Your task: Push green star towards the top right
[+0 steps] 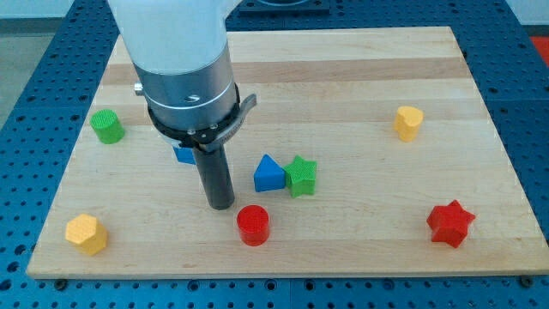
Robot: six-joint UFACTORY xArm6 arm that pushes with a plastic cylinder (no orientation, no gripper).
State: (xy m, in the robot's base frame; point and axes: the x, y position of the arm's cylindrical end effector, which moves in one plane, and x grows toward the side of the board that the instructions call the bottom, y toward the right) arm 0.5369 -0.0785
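The star (301, 176) is sitting mid-bench (343, 94), touching the triangular block (268, 174) on its left. My tip (221, 206) is standing left of both; a cylinder (253, 225) is lying just below them.

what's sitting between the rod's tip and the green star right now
In the camera view, the blue triangular block lies between my tip and the green star, touching the star's left side.

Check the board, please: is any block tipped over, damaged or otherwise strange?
Nothing stands out. All blocks sit flat and whole on the board. The green star touches the blue triangle. My tip is left of both, near the red cylinder.
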